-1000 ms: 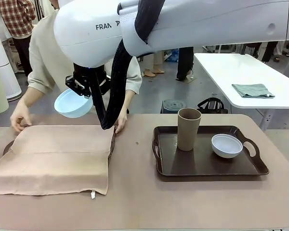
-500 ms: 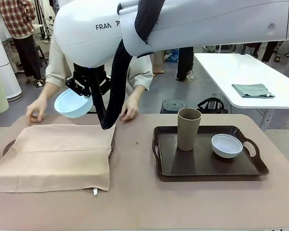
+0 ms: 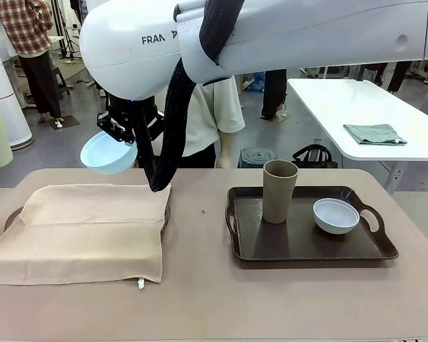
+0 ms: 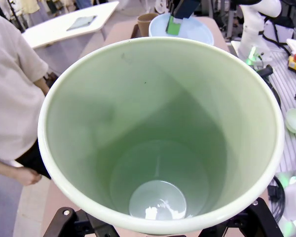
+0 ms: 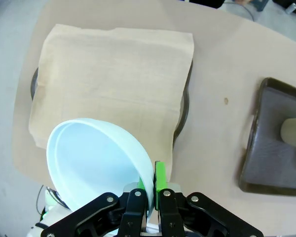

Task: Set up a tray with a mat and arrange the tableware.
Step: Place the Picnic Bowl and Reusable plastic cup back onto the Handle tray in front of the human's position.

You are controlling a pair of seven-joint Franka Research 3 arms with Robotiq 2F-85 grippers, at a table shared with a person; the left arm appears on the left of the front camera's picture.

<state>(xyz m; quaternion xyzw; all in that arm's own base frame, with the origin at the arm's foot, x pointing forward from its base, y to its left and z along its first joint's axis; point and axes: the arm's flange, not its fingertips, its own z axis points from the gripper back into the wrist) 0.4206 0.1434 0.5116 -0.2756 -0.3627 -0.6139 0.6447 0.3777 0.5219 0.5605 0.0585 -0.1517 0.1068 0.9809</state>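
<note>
The light blue bowl [image 3: 108, 152] hung tilted in the air above the far edge of the mat [image 3: 85, 228], its rim pinched between the closed fingers of the right tool [image 5: 152, 186]. The beige mat lay spread flat over a dark tray [image 3: 11, 216] near the left edge of the surface [image 3: 200, 299], covering all but slivers of the tray's rim. The pale green cup [image 4: 158, 148] was held off the surface beyond its left edge by the left tool [image 4: 158, 233], which gripped the cup low down with its fingers spread wide, the cup's mouth facing the wrist camera. Toward the right edge sat a second brown tray [image 3: 299, 249], carrying the upright tan-brown cup [image 3: 279, 191] and, just beside it on the right, the white bowl [image 3: 336, 216]. A person [image 3: 207, 117] stood at the far edge.
</note>
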